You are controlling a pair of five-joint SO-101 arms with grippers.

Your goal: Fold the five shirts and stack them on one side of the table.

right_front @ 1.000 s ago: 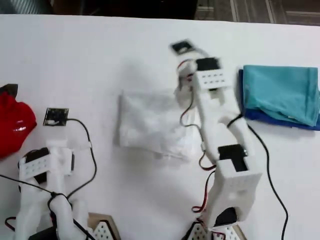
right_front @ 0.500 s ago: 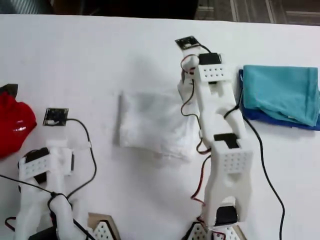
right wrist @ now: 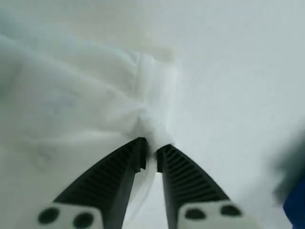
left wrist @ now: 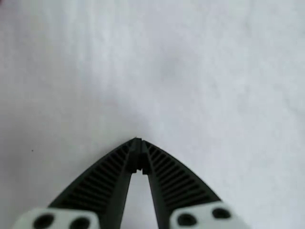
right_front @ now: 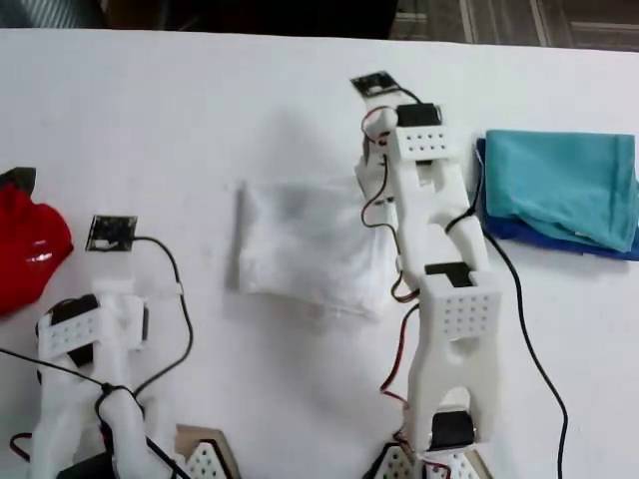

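A folded white shirt point(right_front: 305, 249) lies in the middle of the table. My right gripper point(right wrist: 150, 151) is shut on a bunched edge of this white shirt point(right wrist: 86, 95); in the high view the right gripper point(right_front: 371, 182) sits at the shirt's far right corner. A folded teal shirt point(right_front: 564, 185) rests on a blue shirt point(right_front: 499, 228) at the right side. At the left edge lies a crumpled red shirt point(right_front: 30, 244). My left gripper point(left wrist: 137, 149) is shut on nothing above bare table, and the left arm point(right_front: 90, 329) stands at the near left.
The white table point(right_front: 180, 120) has free room along its far side and between the red shirt and the white one. Cables trail beside both arms near the front edge.
The right arm has straightened a little over the white shirt's corner. The left arm and the shirts have stayed where they were.
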